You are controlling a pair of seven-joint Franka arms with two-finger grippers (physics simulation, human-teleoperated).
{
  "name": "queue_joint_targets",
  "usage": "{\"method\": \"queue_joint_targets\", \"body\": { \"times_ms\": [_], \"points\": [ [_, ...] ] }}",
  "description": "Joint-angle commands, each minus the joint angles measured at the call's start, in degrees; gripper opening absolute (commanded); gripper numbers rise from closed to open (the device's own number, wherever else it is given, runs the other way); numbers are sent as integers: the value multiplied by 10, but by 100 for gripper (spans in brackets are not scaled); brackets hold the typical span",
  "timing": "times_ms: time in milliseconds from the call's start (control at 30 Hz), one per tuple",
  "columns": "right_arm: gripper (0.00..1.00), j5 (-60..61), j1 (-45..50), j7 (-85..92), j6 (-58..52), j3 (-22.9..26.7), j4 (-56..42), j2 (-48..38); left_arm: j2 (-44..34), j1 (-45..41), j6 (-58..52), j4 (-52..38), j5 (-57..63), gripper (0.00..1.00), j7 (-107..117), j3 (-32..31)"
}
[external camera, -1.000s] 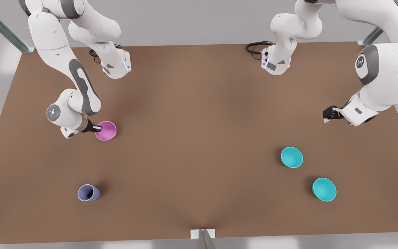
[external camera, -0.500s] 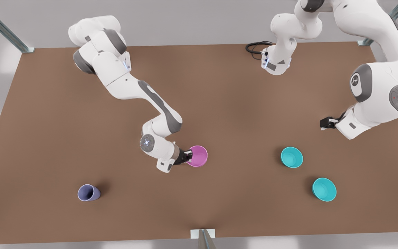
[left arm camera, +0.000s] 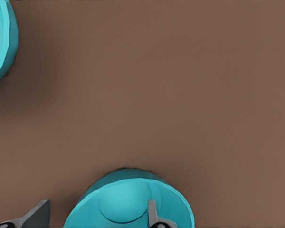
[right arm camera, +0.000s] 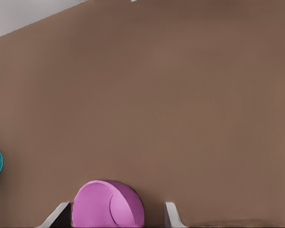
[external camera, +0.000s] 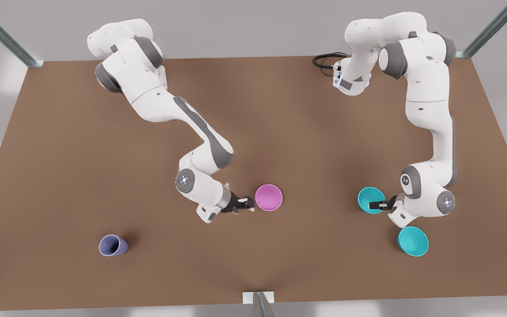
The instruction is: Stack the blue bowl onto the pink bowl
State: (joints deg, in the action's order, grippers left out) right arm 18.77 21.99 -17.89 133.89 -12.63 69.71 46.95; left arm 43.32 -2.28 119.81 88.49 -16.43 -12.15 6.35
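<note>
spare teal bowl (external camera: 413, 241): nearest to us, sitting alone on the table (external camera: 280, 273) at the front view's right, just beside our left arm's wrist.
lavender cup (external camera: 112, 245): standing upright, near the front at the front view's left, well apart from everything.
blue bowl (external camera: 370, 200): upright on the table, right of centre.
left gripper (external camera: 377, 205): at that bowl's rim. In the left wrist view one finger (left arm camera: 153, 214) is inside the bowl (left arm camera: 128, 202) and the other (left arm camera: 35, 216) outside, spread wide, nothing clamped.
pink bowl (external camera: 268, 197): upright near the table's middle.
right gripper (external camera: 245, 203): just beside it, fingers (right arm camera: 173, 213) apart, empty; in the right wrist view the bowl (right arm camera: 108, 205) sits between them.
</note>
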Motion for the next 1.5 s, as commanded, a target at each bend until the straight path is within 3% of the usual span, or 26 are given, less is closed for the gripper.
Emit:
{"method": "queue_joint_targets", "body": {
  "times_ms": [0, 67, 100, 167, 200, 267, 300, 467, 533, 600, 667, 833, 933, 1067, 1233, 1467],
  "points": [
    [100, 1, -37, -127, -179, -1, 3, -49, 0, 1, 66, 2, -2, 100, -46, 2],
    [100, -45, -112, -80, -329, 5, 3, -73, -1, 1, 68, 14, -2, 100, -46, 2],
    [100, -125, -162, -19, -392, 5, -1, -77, -3, 1, 67, 16, -2, 100, -46, 2],
    [100, -248, -246, 151, -512, 6, -2, -162, -3, 1, 57, 17, -2, 100, -43, 2],
    [100, -269, -287, 219, -569, 6, -3, -215, -10, 1, 37, 17, -2, 94, -38, 2],
    [100, -269, -321, 250, -642, 6, 0, -290, -14, 1, 22, 16, -2, 48, -39, 2],
    [100, -266, -321, 246, -666, 5, 2, -313, -13, 1, 21, 16, -2, 38, -39, 2],
    [100, -259, -316, 237, -679, 4, 8, -332, -11, 1, 21, 16, -5, 31, -37, 2],
    [100, -259, -323, 238, -679, 4, 5, -332, -11, 1, 21, 16, -7, 23, -33, 2],
    [100, -261, -318, 245, -674, 17, 9, -359, -16, 1, 21, 15, -7, 21, -24, 2],
    [100, -257, -323, 239, -607, 19, 116, -446, -17, 1, 21, 15, -8, 21, -10, 2],
    [100, -257, -321, 238, -608, 19, 111, -412, -32, -6, 0, 6, -11, 21, 38, -8],
    [100, -257, -323, 238, -605, 19, 111, -409, -25, -23, -79, -90, -33, 21, 139, -34],
    [100, -257, -327, 238, -602, 19, 112, -404, -10, -102, -81, -176, -32, 21, 308, -76],
    [100, -257, -326, 238, -602, 19, 112, -404, -2, -202, -67, -177, -32, 21, 458, -77],
    [100, -256, -327, 237, -602, 19, 115, -398, 32, -233, -1, -177, -34, 21, 501, -78]
  ]
}}
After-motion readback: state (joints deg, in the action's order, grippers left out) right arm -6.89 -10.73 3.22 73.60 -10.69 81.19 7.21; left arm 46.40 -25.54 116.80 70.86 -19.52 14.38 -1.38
